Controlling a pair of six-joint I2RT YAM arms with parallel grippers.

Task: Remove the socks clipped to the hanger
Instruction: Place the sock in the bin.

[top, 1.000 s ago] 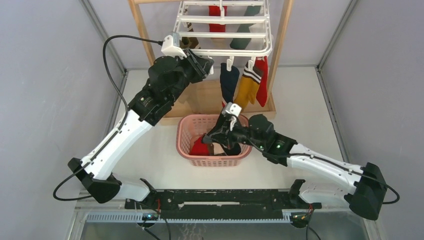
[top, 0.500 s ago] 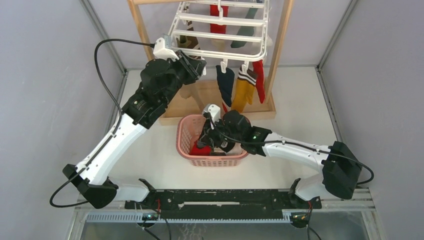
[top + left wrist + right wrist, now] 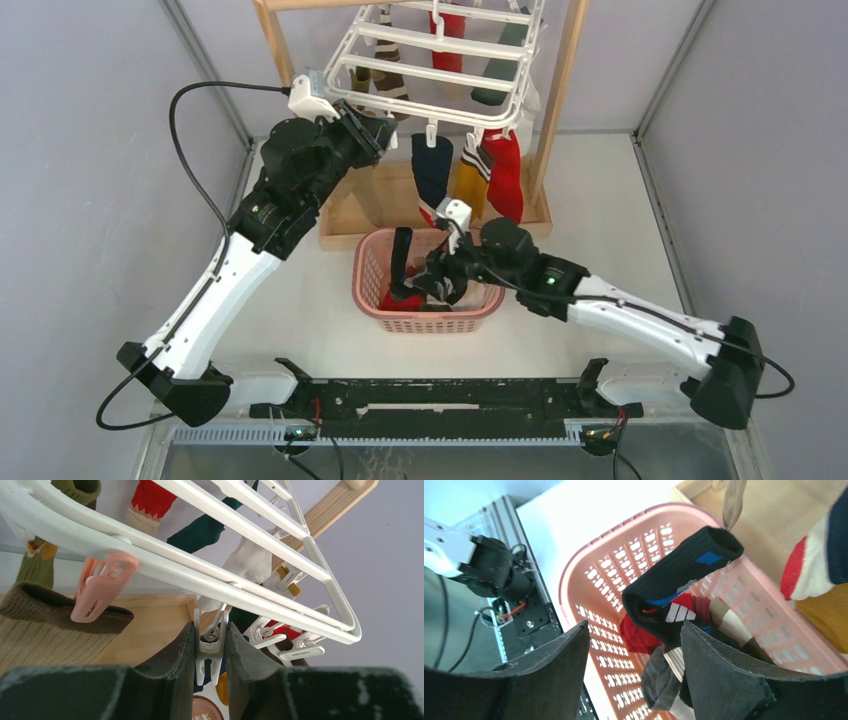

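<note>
- Socks (image 3: 503, 180) were seen clipped to the hanger (image 3: 440, 60) at the upper centre of the overhead view, with navy, mustard and red ones along its lower edge. Others were heaped in the pink basket (image 3: 368, 285) at mid-frame.
- The left gripper (image 3: 210, 635) was clamped on a white clip (image 3: 209, 660) under the frame's rail, and the hanger was tilted. A harder pull was judged likely to drag its hook off the wooden rack (image 3: 560, 100).
- Whether that clip held a sock could not be told. Anything freed there might be dropped short of the basket.
- The right gripper (image 3: 634, 630) was held over the basket with its fingers spread apart and nothing gripped. A black sock (image 3: 684, 565) was propped up on the heap and could be expected to tip over the rim.
- The right arm lay just below the hanging socks, so a careless lift might snag them.
</note>
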